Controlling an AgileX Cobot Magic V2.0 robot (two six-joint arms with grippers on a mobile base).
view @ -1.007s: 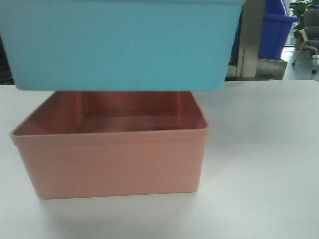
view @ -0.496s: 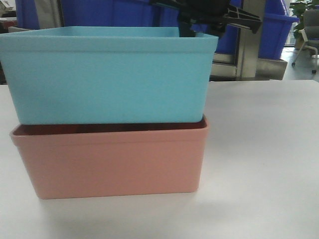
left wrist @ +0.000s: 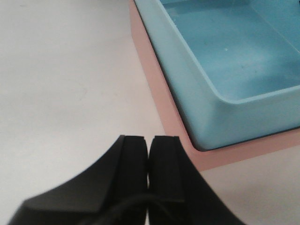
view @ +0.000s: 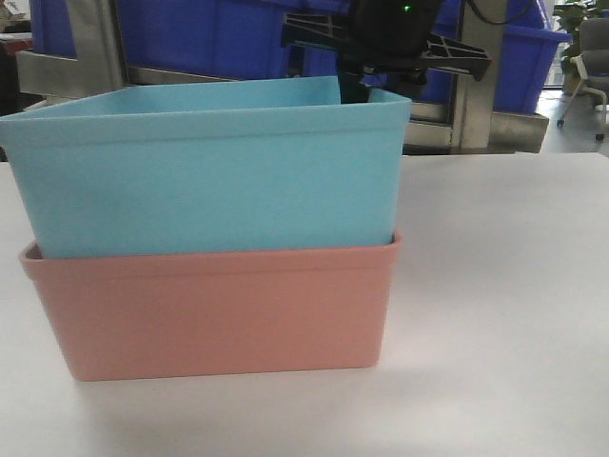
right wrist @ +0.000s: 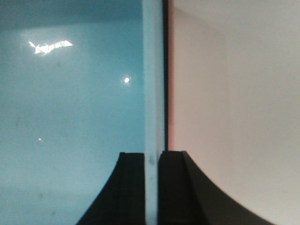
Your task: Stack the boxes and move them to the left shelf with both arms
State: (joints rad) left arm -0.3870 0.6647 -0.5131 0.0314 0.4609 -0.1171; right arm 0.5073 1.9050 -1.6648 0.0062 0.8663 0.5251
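Here, the blue bin [view: 209, 171] sits partly nested in the pink bin [view: 219, 305] on the desk [view: 495, 286]; the right tool [right wrist: 152, 159] pinches its wall, the left tool [left wrist: 149, 140] clenched empty. Seemingly light, stiff, slick: grip opposite rims.

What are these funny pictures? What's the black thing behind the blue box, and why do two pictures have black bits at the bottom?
These come from a robot with two arms. Each arm ends in a pincher called a gripper. One camera looks ahead from the robot's front. It shows a blue box sitting inside a pink box on a white table. The other two cameras ride on the wrists, so the black bits at the bottom are the grippers' own fingers. The right gripper pinches the blue box's thin wall. It is also the black thing you noticed behind the box. The left gripper is closed on nothing, above the bare table beside the boxes.
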